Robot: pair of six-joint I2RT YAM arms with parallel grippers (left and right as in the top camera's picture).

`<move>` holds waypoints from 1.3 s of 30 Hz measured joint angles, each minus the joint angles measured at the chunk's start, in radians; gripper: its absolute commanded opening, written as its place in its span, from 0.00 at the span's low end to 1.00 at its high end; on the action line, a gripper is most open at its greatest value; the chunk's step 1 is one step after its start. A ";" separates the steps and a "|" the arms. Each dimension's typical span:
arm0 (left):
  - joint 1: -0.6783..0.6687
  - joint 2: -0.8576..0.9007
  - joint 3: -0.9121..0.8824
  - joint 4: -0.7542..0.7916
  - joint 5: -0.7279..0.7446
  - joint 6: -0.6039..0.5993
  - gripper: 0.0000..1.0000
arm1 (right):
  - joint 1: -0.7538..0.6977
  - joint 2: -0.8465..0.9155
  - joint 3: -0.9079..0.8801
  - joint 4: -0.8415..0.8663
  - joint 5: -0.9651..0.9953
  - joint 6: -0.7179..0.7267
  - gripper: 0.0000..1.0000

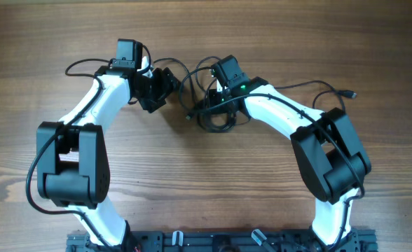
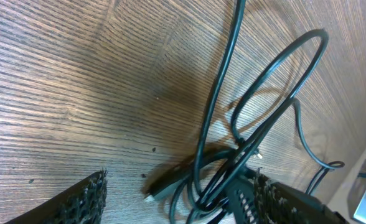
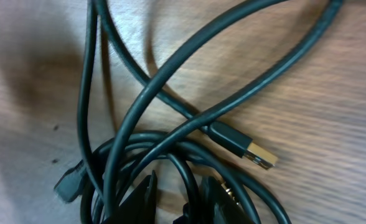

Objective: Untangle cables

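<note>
The cables (image 1: 218,123) lie as a tangled black bundle at mid-table, with loops (image 1: 186,75) reaching toward the left arm. My left gripper (image 1: 157,89) stands wide open just left of them. In the left wrist view its fingers (image 2: 86,199) straddle several strands (image 2: 220,180) and a pale-tipped plug (image 2: 155,190), with a tall loop (image 2: 276,81) beyond. My right gripper (image 1: 214,106) hovers over the bundle. In the right wrist view the right gripper (image 3: 180,199) has its jaws slightly parted around one strand (image 3: 192,177), with wood showing beside it. A gold-tipped USB plug (image 3: 258,152) and a small dark plug (image 3: 68,183) lie close by.
One thin black cord (image 1: 318,85) trails right past the right arm to a small plug end (image 1: 351,94). A wire loop (image 1: 80,64) hangs off the left arm. Both arm bases stand at a black rail (image 1: 220,241) on the near edge. The table is bare wood.
</note>
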 measured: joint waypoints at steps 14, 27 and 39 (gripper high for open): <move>0.000 0.000 0.000 0.000 0.000 0.000 0.77 | -0.004 0.000 0.000 -0.051 -0.098 0.009 0.20; 0.000 0.000 0.000 0.000 0.000 -0.001 0.74 | -0.004 0.000 0.000 -0.071 -0.095 0.044 0.05; 0.000 0.000 0.000 0.000 0.000 -0.001 0.74 | -0.005 0.000 0.000 -0.092 -0.109 0.053 0.14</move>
